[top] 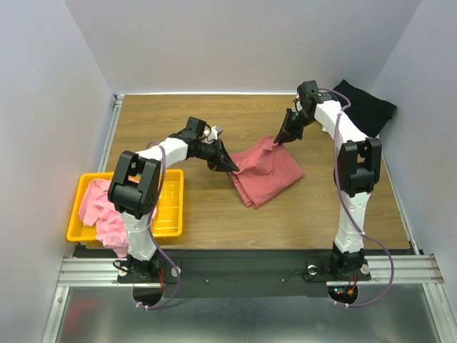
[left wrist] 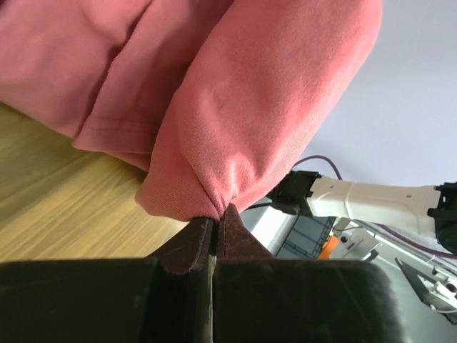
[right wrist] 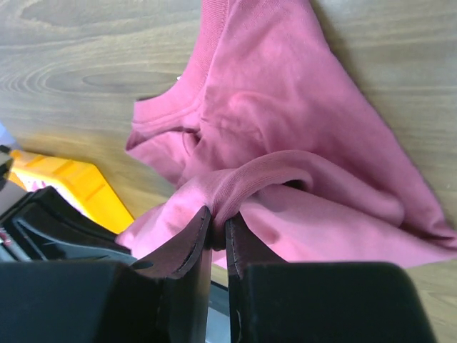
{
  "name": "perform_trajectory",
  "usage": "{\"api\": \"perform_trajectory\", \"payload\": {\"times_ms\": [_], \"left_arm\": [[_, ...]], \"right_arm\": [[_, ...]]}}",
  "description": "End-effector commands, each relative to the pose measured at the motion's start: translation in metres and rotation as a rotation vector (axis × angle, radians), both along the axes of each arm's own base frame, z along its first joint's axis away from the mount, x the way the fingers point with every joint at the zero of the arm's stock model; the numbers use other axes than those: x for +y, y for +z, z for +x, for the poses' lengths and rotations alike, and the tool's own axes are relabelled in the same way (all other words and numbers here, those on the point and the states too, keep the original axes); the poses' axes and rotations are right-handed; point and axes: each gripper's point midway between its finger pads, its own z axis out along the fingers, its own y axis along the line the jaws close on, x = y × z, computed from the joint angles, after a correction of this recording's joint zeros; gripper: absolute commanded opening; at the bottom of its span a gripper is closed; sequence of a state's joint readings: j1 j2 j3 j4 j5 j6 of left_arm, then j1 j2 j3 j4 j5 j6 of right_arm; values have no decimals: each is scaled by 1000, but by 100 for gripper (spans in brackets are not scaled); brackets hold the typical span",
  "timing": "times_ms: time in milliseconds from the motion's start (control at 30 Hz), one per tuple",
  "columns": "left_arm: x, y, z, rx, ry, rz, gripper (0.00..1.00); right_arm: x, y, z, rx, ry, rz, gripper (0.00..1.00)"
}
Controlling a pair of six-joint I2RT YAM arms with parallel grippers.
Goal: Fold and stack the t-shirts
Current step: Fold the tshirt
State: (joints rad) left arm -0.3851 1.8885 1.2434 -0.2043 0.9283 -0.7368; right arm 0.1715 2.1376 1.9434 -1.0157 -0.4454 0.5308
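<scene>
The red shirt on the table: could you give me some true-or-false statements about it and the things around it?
1. The left gripper and the right gripper both pinch the red shirt. True.
2. The pink shirt sits in the yellow basket. True.
3. The black shirt lies in the basket too. False: it lies at the far right corner of the table.
4. The red shirt is stacked on the black one. False: they lie apart.

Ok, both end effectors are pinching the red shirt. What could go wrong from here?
The left end effector pinches only a small pucker of the dusty-red shirt at its very tips; a pull could slip it free. The right end effector grips a narrow band of the cloth, with loose layers bunched beneath, so the fold may come out crooked.
</scene>
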Motion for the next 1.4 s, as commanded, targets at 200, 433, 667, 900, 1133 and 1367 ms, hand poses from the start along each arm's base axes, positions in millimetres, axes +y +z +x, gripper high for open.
{"api": "perform_trajectory", "payload": {"times_ms": [200, 433, 667, 900, 1133, 1367], "left_arm": [[8, 10, 29, -70, 13, -51, 0], [30, 16, 90, -145, 151, 69, 77], [61, 121, 177, -471, 350, 306, 93], [40, 102, 120, -486, 246, 399, 93], [-17, 68, 62, -434, 89, 360, 93], [-18, 18, 33, -304, 16, 393, 93]], "right_arm": [[9, 10, 36, -108, 28, 34, 1], [17, 29, 68, -209, 32, 75, 61], [-4, 100, 95, -432, 12, 110, 83], [-50, 74, 58, -408, 105, 136, 87], [-66, 55, 22, -416, 189, 150, 87], [-67, 31, 5, -414, 225, 173, 87]]}}
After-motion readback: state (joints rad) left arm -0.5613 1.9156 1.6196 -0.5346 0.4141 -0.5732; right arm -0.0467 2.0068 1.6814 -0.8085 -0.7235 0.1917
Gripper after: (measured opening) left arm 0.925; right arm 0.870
